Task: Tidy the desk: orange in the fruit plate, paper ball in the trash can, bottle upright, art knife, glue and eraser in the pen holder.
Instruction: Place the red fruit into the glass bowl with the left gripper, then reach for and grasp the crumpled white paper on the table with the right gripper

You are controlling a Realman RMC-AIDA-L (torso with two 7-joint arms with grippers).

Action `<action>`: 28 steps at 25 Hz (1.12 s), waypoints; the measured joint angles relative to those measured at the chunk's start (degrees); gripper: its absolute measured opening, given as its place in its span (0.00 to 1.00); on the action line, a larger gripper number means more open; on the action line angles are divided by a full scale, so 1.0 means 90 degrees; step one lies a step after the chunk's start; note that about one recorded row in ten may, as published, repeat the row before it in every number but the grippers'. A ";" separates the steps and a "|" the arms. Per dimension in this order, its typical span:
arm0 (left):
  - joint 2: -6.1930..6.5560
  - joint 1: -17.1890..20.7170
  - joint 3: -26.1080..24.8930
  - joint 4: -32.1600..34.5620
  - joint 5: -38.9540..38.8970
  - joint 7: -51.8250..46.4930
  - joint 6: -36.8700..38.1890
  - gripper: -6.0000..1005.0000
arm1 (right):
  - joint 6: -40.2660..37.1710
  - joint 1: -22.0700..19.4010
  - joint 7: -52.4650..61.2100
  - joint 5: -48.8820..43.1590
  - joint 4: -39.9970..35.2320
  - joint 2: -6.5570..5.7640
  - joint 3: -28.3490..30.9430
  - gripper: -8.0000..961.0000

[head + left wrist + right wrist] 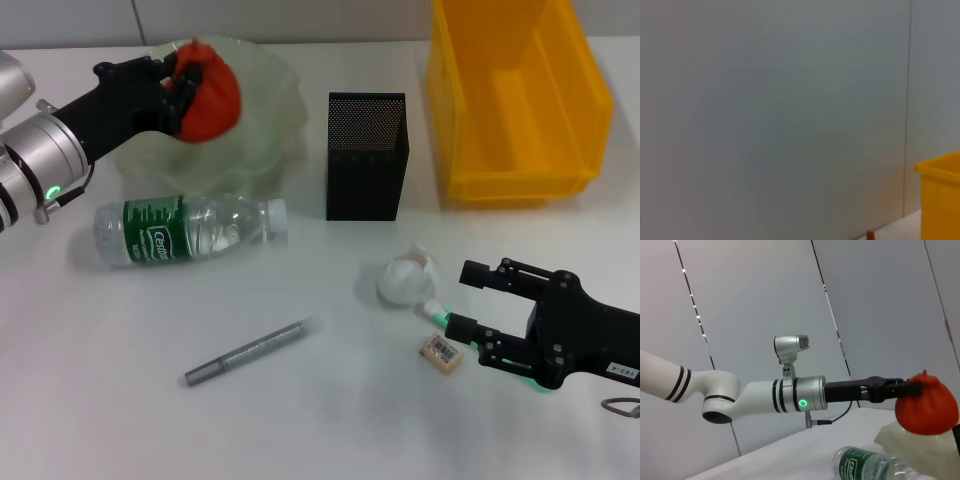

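My left gripper (183, 88) is shut on the red-orange orange (210, 95) and holds it over the pale-green fruit plate (262, 112). The right wrist view also shows the orange (926, 404) held just above the plate (905, 440). On its side in front of the plate lies the bottle (190, 231). The grey art knife (248, 352) lies at the front. My right gripper (478, 310) is open low over the table, with the green-and-white glue (440, 315) between its fingers. The paper ball (404, 279) and the eraser (442, 352) lie close by. At the centre stands the black mesh pen holder (366, 155).
The yellow trash can (515, 100) stands at the back right and shows nothing inside it; the left wrist view catches its corner (940, 195) against a grey wall. The bottle (865, 465) also lies low in the right wrist view.
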 joint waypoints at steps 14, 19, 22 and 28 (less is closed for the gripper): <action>0.0033 0.0228 0.0010 0.0142 -0.0015 -0.0240 0.1915 0.54 | 0.0013 0.0026 0.0000 0.0000 0.0052 0.0001 -0.0001 0.70; 0.0042 0.0541 0.0034 0.0519 -0.0014 -0.0306 0.4301 0.62 | 0.0013 0.0024 0.0000 -0.0001 0.0060 0.0001 -0.0001 0.70; 0.0054 0.0699 0.0034 0.0729 -0.0007 -0.0588 0.5500 0.63 | 0.0012 0.0040 0.0000 0.0000 0.0063 0.0001 0.0002 0.70; 0.0115 0.0962 0.0170 0.0964 0.1152 -0.1461 0.6140 0.62 | -0.0145 0.0102 0.0405 0.0140 -0.0147 -0.0010 0.0377 0.70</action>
